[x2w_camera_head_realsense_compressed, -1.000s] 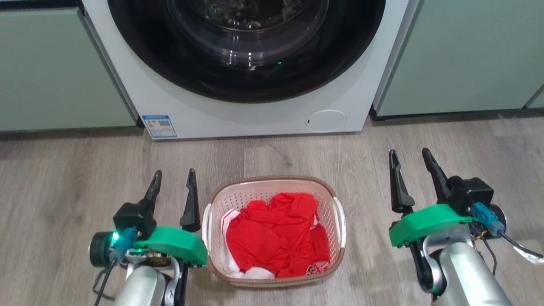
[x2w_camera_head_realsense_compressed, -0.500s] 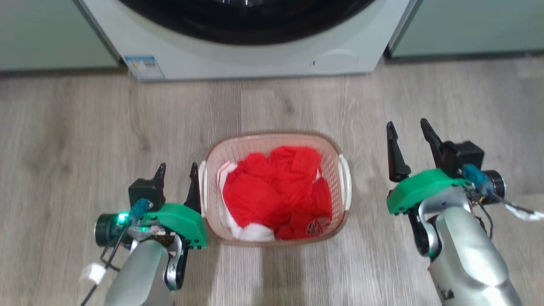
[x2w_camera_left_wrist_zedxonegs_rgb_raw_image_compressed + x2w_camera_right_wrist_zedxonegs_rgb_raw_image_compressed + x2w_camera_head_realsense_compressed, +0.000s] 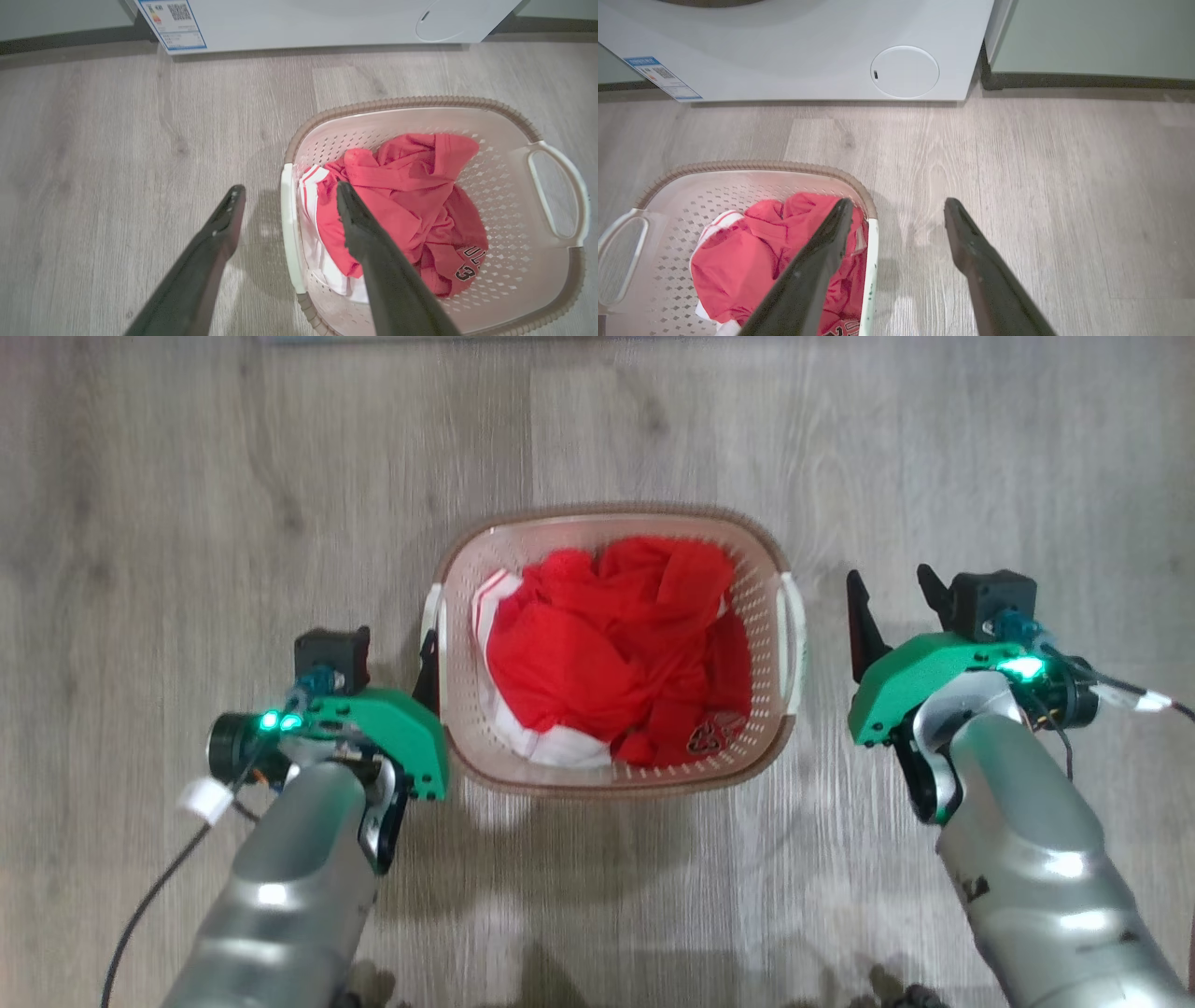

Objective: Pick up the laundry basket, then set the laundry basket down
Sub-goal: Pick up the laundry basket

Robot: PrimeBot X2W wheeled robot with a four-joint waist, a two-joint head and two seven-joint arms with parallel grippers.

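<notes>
Nearest, the left pincer (image 3: pixel 289 189), released, its fingers spread to either side of the left handle (image 3: pixel 287 233) of the laundry basket (image 3: pixel 607 511): one finger lies over the floor (image 3: pixel 187 523), the other over the red garment (image 3: pixel 616 644) inside. Contact cannot be told. The right pincer (image 3: pixel 887 577), likewise released, sits just beside the right handle (image 3: pixel 792 635), apart from it in the head view. The basket stands on the floor between both pincers. Beyond are a white washing machine (image 3: pixel 303 23) and a green cabinet (image 3: pixel 1092 37).
</notes>
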